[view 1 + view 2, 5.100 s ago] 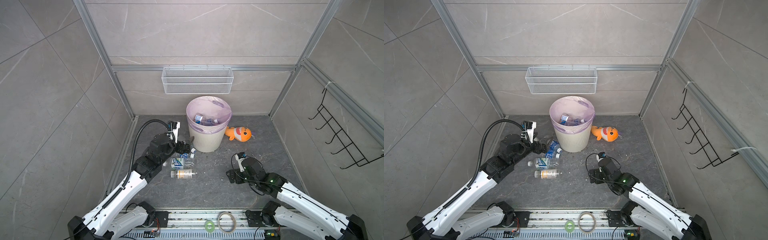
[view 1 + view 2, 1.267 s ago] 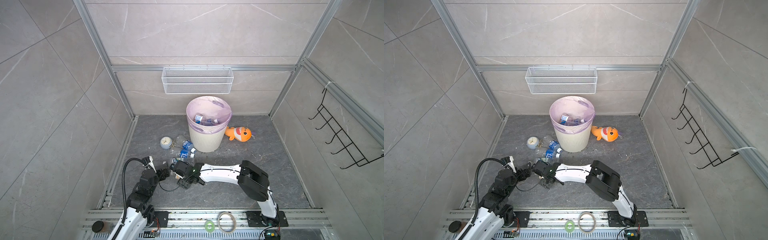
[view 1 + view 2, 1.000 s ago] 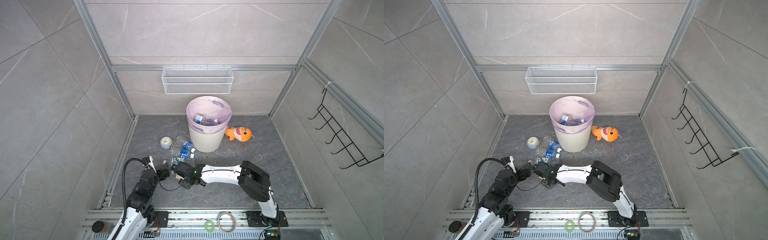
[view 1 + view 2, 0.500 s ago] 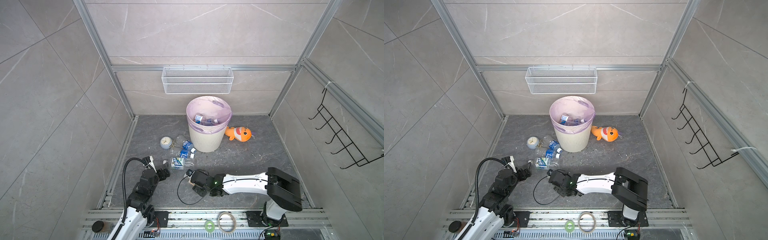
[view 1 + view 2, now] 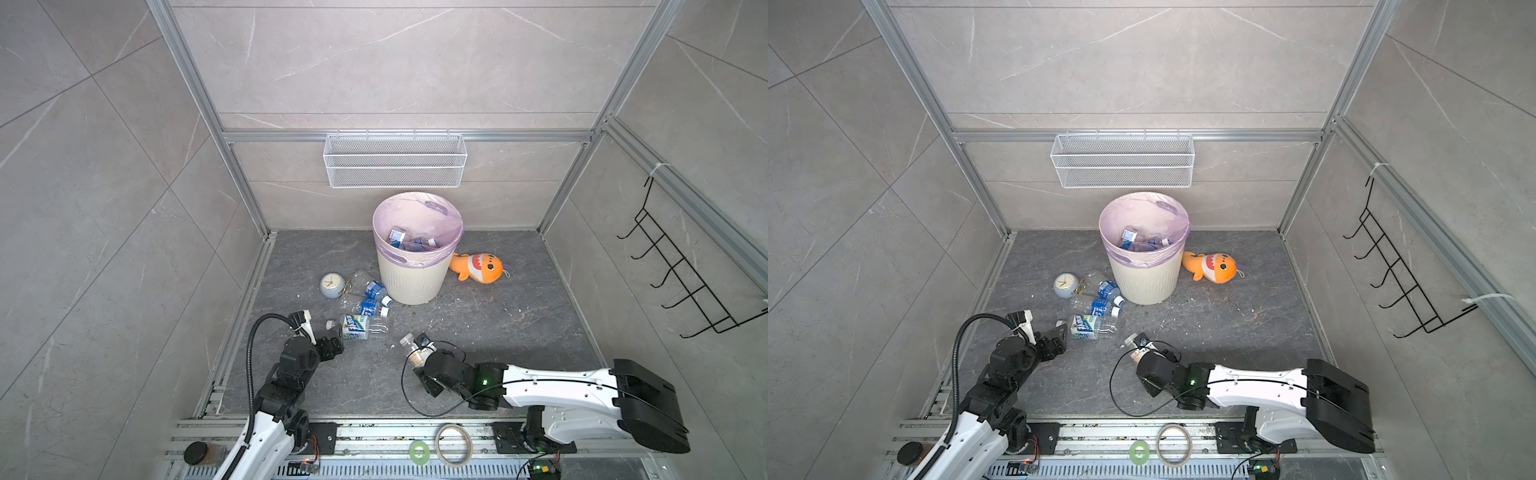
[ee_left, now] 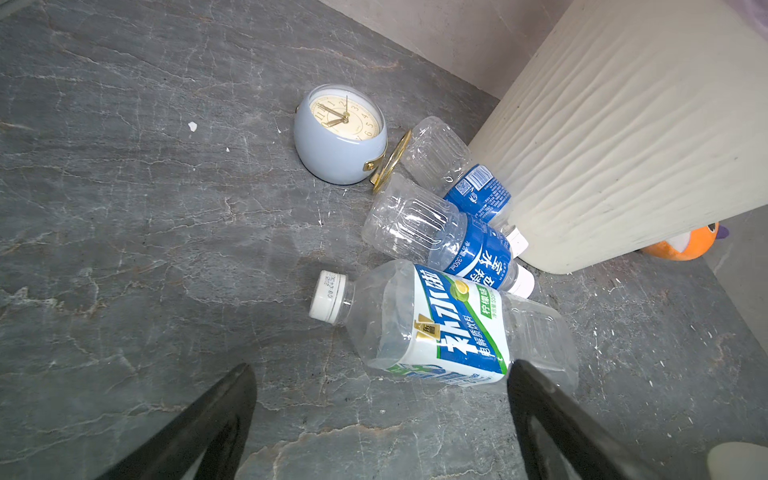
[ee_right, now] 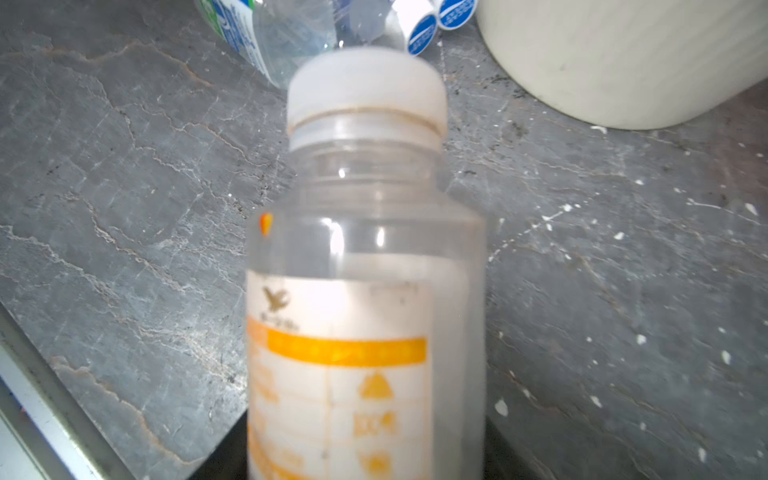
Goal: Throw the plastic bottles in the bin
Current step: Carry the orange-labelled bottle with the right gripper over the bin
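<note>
Pincer (image 6: 380,399) of the left arm stands spread wide and empty, its black fingers (image 6: 216,415) framing a crumpled clear plastic bottle with a green, blue and white label (image 6: 453,328) lying on the grey stone-look floor (image 5: 498,332). The left wrist view shows most clearly the label print and the gold hands of the round pale-blue clock (image 6: 340,133). Right of the clock, two clear ribbed bottles with blue labels (image 6: 453,241) lie against the cream-white ribbed bin (image 5: 413,278), whose lilac liner holds more bottles (image 5: 409,243). Near and right, the right pincer (image 5: 417,357) is clenched on a clear white-capped bottle with an orange-and-white label (image 7: 361,291); the right wrist view shows it blurred. An orange plush shark (image 5: 478,268) lies right of the bin.
</note>
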You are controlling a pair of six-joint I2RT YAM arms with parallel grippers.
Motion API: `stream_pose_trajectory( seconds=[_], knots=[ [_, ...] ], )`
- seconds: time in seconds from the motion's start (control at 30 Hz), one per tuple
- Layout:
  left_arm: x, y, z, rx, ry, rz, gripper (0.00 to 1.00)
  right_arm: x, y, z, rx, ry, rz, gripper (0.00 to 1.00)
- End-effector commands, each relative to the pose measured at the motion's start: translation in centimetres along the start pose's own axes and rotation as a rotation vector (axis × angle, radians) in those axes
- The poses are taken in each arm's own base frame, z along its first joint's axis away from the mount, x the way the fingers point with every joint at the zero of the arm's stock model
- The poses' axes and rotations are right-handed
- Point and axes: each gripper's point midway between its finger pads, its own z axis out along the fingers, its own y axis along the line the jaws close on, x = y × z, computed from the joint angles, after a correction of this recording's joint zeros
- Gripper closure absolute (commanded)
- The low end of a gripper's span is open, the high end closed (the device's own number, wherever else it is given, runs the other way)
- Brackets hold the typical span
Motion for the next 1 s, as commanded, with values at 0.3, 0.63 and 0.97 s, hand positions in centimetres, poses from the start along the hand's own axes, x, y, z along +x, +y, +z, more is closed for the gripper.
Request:
stream_pose_trajectory(
  seconds=[0.3,0.63,0.97],
  knots=[
    [-1.3,-1.0,0.0,0.043,-0.039,0.019,0.04,-5.2,-3.8,-7.1,0.074,-0.269,0.173,0.47],
    [-1.4,-1.0,0.1,0.039,-0.037,0.021,0.04,-19.0,-5.5,-15.8,0.152,-0.48,0.219,0.44],
    [-1.3,-1.1,0.4,0.035,-0.019,0.024,0.04,-38.7,-16.0,-9.3,0.274,-0.433,0.364,0.01]
  ],
)
